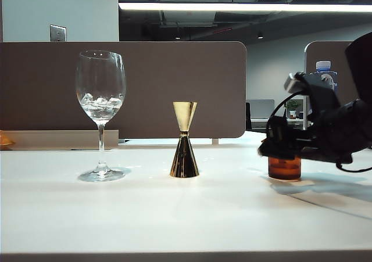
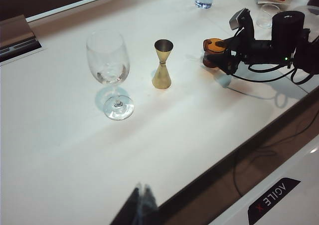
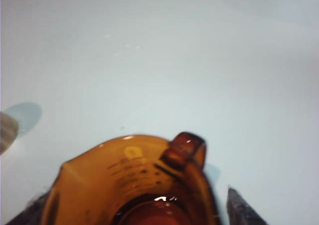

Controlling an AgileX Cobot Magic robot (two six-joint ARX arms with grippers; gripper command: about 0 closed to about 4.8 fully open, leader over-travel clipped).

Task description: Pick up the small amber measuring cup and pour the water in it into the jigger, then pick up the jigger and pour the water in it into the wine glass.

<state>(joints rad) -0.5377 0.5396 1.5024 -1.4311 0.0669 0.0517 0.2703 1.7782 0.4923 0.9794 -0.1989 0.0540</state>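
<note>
The small amber measuring cup (image 1: 284, 167) stands on the white table at the right. My right gripper (image 1: 279, 149) is lowered over its top, open, one finger on each side of the cup (image 3: 134, 185). A dark fingertip (image 3: 241, 210) stands clear of the cup's handle side. A glint of water (image 3: 159, 199) shows inside the cup. The gold jigger (image 1: 184, 140) stands upright mid-table, and the wine glass (image 1: 100, 117) stands left of it with clear contents in its bowl. My left gripper (image 2: 142, 195) hangs above the near table edge, fingertips together, holding nothing.
A clear water bottle (image 1: 324, 70) stands behind the right arm, near a clear plastic cup (image 2: 269, 13). A brown partition (image 1: 174, 88) runs along the table's back. A metal box (image 2: 17, 35) sits at the far left. The table edge (image 2: 224, 155) is near my left gripper.
</note>
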